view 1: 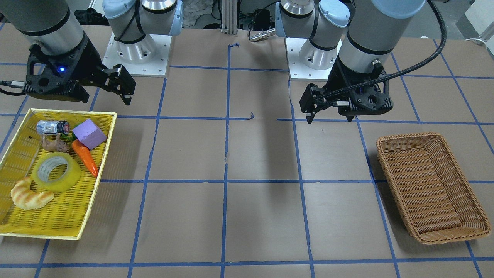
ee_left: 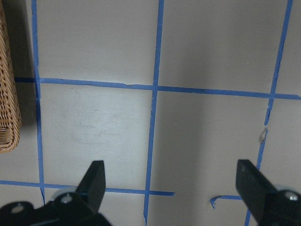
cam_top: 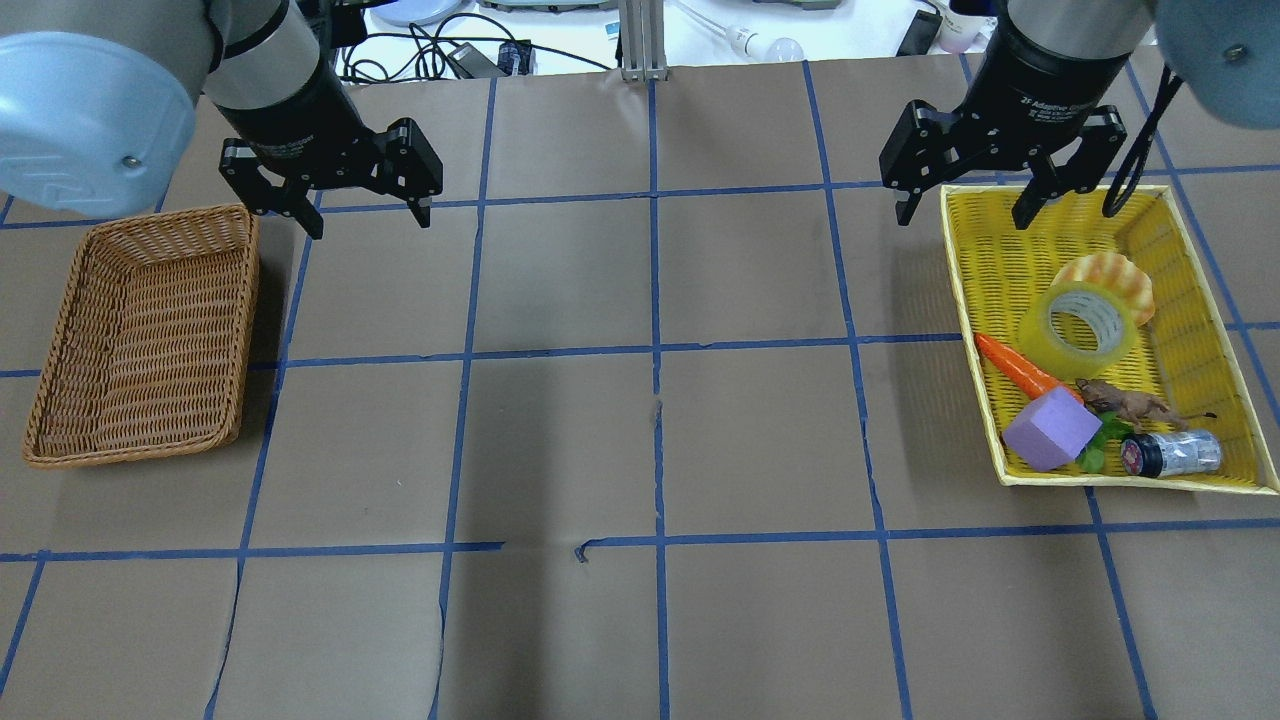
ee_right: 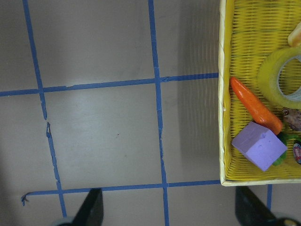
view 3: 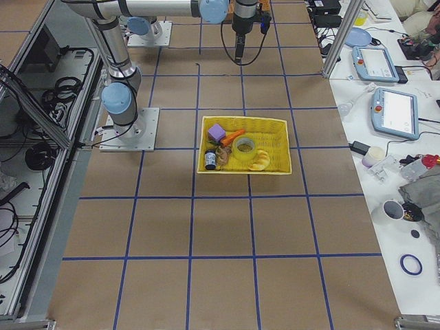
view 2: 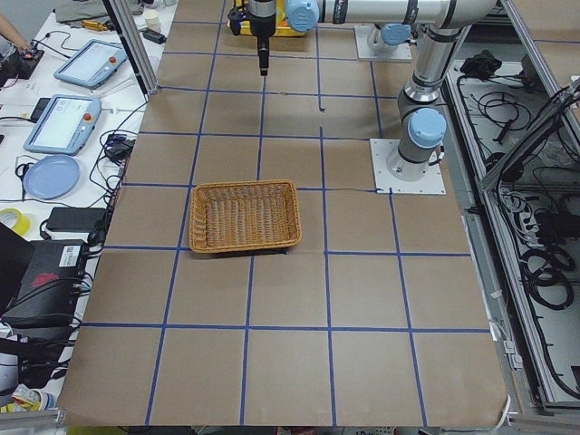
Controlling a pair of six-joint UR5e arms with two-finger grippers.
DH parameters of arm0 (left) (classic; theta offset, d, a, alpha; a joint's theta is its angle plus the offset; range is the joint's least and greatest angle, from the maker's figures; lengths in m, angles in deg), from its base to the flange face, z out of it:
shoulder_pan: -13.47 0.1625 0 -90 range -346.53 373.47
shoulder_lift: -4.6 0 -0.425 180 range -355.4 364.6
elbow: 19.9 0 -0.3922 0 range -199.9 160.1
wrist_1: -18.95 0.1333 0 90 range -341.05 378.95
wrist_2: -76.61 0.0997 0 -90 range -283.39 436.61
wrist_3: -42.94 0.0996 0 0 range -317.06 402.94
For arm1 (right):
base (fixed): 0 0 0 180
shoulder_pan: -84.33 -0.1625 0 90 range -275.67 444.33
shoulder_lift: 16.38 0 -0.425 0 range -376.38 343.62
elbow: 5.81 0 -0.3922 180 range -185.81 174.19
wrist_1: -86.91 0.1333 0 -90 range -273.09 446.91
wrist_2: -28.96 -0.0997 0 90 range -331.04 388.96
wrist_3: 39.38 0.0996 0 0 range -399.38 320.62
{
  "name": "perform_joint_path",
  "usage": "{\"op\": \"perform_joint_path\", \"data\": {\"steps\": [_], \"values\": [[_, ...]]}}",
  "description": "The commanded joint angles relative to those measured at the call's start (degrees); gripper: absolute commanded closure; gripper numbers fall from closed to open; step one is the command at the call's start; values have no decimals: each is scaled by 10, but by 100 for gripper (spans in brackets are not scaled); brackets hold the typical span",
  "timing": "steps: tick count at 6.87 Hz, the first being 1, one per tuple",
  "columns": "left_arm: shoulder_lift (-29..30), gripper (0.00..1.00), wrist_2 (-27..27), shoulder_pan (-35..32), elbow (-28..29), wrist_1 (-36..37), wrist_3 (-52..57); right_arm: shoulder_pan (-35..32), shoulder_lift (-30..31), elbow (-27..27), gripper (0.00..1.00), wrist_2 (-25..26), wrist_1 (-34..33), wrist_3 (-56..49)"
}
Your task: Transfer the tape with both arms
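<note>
The tape (cam_top: pixel 1078 325) is a translucent yellow ring lying flat in the yellow tray (cam_top: pixel 968 300), against the croissant; it also shows in the front view (view 1: pixel 58 172), the right side view (view 3: pixel 244 146) and the right wrist view (ee_right: pixel 280 77). My right gripper (cam_top: pixel 965 215) is open and empty, over bare table beside the tray; it also shows in the front view (view 1: pixel 104 96) and its own wrist view (ee_right: pixel 170 200). My left gripper (cam_top: pixel 370 222) is open and empty over bare table beside the wicker basket; it also shows in the front view (view 1: pixel 329 117) and its wrist view (ee_left: pixel 170 172).
A brown wicker basket (cam_top: pixel 150 330) holding nothing stands on my left side. The tray also holds a tan croissant (cam_top: pixel 1110 275), an orange carrot (cam_top: pixel 1015 365), a purple block (cam_top: pixel 1050 428), a brown toy animal (cam_top: pixel 1125 402) and a small jar (cam_top: pixel 1175 452). Blue tape lines grid the table.
</note>
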Motion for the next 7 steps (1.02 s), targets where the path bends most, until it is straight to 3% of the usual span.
{"op": "perform_joint_path", "data": {"steps": [1,7], "values": [[-3,0,2,-9,-4,-13,49,0,2,0,0,1,4,0],[-4,0,-5,-10,-9,-9,59,0,-1,0,0,2,-3,9]]}}
